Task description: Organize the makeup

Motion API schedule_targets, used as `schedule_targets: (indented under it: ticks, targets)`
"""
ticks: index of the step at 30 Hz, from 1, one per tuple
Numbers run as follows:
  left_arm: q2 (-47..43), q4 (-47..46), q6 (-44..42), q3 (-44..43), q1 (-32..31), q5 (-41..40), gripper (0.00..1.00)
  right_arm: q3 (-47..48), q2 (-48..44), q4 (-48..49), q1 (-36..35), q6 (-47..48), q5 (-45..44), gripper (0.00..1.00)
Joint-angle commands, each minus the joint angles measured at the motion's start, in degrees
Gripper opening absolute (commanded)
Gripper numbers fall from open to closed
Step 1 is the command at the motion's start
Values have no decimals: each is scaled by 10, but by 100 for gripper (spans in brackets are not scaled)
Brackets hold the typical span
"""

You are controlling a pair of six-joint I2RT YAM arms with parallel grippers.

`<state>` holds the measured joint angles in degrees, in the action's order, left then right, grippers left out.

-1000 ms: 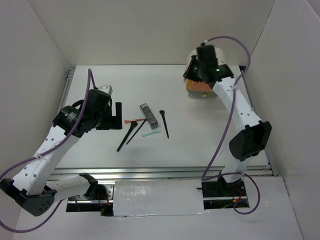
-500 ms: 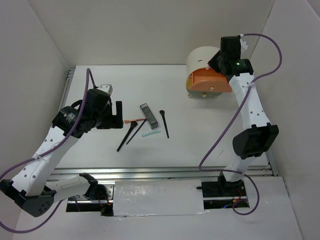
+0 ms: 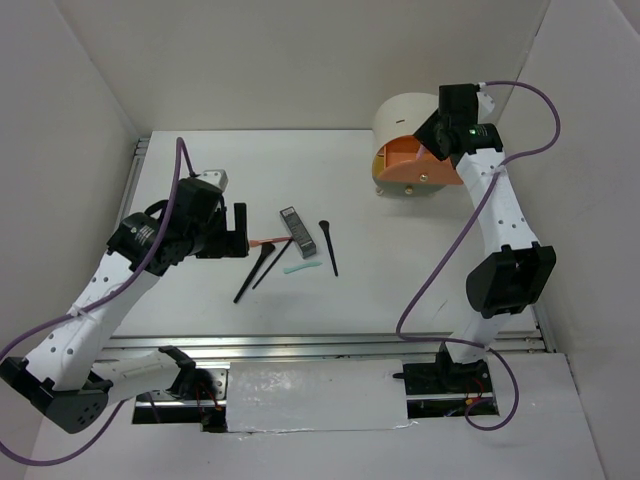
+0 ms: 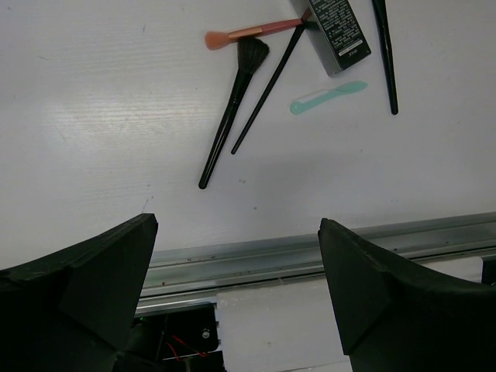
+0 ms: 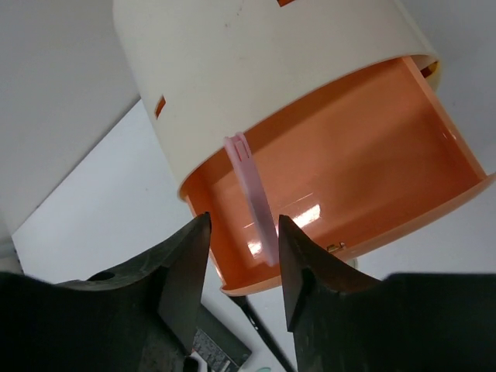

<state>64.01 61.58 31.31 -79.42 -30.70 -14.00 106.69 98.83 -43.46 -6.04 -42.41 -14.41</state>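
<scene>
Right hand (image 5: 242, 222) released; pink stick (image 5: 252, 194) between jaws, over orange drawer (image 5: 372, 155). Left hand (image 4: 238, 223) open.

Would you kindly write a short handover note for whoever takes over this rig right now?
Left gripper: jaws wide open, empty, hovering over the table short of the makeup.
Right gripper: jaws parted around a pink stick at the open orange drawer of the cream box; the stick looks released rather than clamped.
On the table, in one cluster: coral brush, three black brushes, grey box, mint stick.
Done: drawer open, pink stick going in.
Left: the six items on the table.
</scene>
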Motion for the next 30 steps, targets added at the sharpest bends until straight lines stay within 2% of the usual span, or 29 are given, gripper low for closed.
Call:
schedule_targets:
  ticks: [1, 2, 4, 5, 10, 14, 18, 23, 24, 26, 30]
  targets:
    - [1, -19, -8, 5, -2, 9, 99, 5, -7, 7, 5, -2, -10, 49]
    - [1, -20, -8, 8, -2, 11, 99, 8, -9, 9, 4, 1, -9, 58]
    - [3, -22, -8, 9, -2, 13, 99, 15, -14, 14, 5, 5, -9, 65]
    - [4, -23, -8, 9, -2, 14, 99, 19, -14, 13, 4, 9, -7, 76]
    - [11, -30, -8, 10, -2, 19, 99, 48, -27, 0, 2, 31, 15, 77]
    - [21, -41, -9, 15, -2, 31, 99, 11, -71, 14, -24, 65, 41, 76]
    - [35, -50, -6, 17, -2, 45, 99, -60, -122, 29, -91, 132, 94, 75]
    - [51, -59, -2, 12, -2, 56, 99, -116, -112, -24, -228, 179, 134, 74]
    - [53, -59, -2, 9, -2, 57, 99, -128, -110, -25, -248, 178, 130, 74]
    - [56, -59, -4, 4, -2, 61, 99, -151, -107, -27, -308, 160, 62, 75]
    - [76, -92, -58, 4, -2, 100, 99, -219, -136, -23, -323, 41, 10, 82]
